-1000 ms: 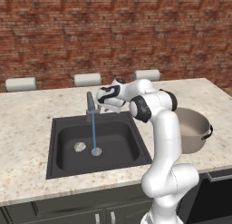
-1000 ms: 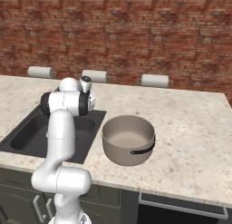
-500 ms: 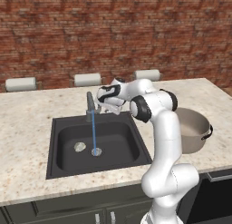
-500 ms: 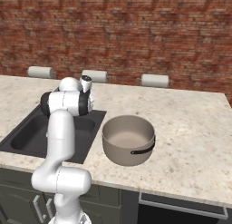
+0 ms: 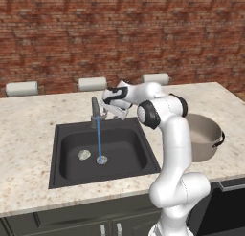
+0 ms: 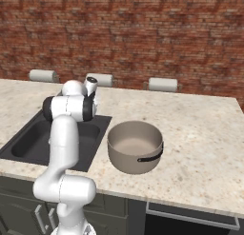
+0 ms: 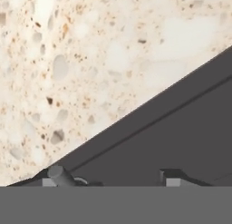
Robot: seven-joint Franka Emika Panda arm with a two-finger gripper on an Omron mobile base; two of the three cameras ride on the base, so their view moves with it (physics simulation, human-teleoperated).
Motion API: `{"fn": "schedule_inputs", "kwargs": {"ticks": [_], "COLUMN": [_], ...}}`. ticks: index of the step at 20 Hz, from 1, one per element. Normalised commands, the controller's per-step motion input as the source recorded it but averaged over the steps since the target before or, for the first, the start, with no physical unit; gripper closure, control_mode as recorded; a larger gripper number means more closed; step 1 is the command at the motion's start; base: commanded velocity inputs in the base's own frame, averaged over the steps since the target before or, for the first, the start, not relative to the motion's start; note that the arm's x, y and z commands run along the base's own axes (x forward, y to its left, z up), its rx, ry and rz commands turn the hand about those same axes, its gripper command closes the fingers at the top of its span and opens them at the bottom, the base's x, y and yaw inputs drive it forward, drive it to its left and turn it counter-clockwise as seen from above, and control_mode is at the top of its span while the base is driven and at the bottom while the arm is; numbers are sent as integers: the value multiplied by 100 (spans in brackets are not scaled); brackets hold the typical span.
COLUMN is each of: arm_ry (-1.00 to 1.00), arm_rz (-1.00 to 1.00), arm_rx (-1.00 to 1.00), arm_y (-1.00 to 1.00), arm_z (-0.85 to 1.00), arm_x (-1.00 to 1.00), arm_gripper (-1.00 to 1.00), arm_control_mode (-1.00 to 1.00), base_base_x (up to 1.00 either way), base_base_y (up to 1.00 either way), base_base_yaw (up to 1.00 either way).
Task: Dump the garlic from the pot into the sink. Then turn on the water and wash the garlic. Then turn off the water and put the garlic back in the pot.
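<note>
running: blue water stream from faucet (image 5: 95, 111) into sink (image 5: 62, 170), landing by drain. garlic (image 5: 84, 155) on sink floor, just left of stream. gripper (image 5: 114, 111) just right of faucet; fingers parted, holding nothing. pot (image 6: 135, 147) on counter, right of sink.

Left base view: sink (image 5: 67, 175) at centre left, garlic (image 5: 84, 155) in it just left of drain (image 5: 101, 159). Faucet (image 5: 96, 112) behind basin. Pot (image 5: 203, 142) on counter (image 5: 28, 125), at right.
</note>
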Motion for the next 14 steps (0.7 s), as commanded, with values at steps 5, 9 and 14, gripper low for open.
{"fn": "schedule_inputs", "kwargs": {"ticks": [5, 9, 14], "arm_ry": [-5, -7, 0], "arm_rz": [0, 0, 0], "arm_rx": [8, 6, 0], "arm_y": [-18, -19, -23], "arm_z": [39, 31, -7], "arm_x": [-3, -17, -31], "arm_gripper": [-100, -100, -100], "arm_control_mode": [-100, -100, -100], "base_base_x": [0, 0, 0], "base_base_y": [0, 0, 0], "base_base_yaw": [0, 0, 0]}}
